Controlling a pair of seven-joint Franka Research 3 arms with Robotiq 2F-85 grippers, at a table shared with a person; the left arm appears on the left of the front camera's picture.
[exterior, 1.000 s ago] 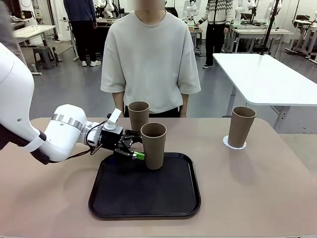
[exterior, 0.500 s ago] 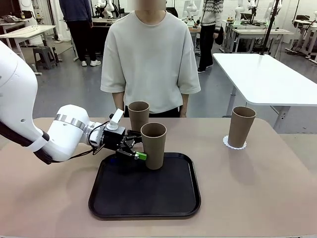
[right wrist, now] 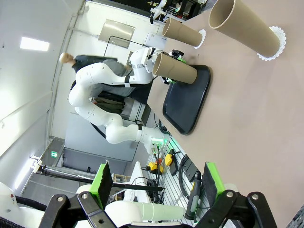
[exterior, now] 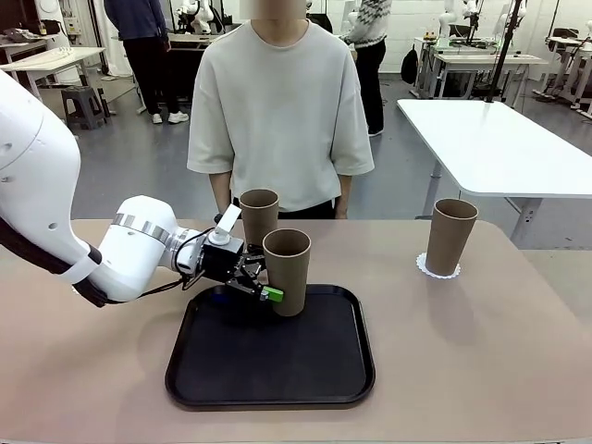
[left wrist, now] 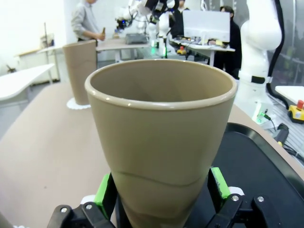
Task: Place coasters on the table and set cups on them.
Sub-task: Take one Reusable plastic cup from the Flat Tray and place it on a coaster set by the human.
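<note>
At centre frame in the front view, the left gripper (exterior: 265, 282) straddles the lower part of a cup (exterior: 287, 271) standing on the black tray (exterior: 270, 376), jaws spread, contact unclear. Its far finger hides behind the cup. Another cup (exterior: 259, 214) stands behind; a third (exterior: 450, 236) sits on a coaster (exterior: 421, 266) at right. The right gripper (right wrist: 156, 183) hangs open, holding nothing.

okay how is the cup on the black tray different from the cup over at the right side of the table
The tray cup stands on the black tray with no coaster; the right cup sits on a white doily coaster on the tan table. The tray cup sits between the open fingers of the left end effector; the right cup stands free. Both are upright, tan, handleless tumblers.
</note>
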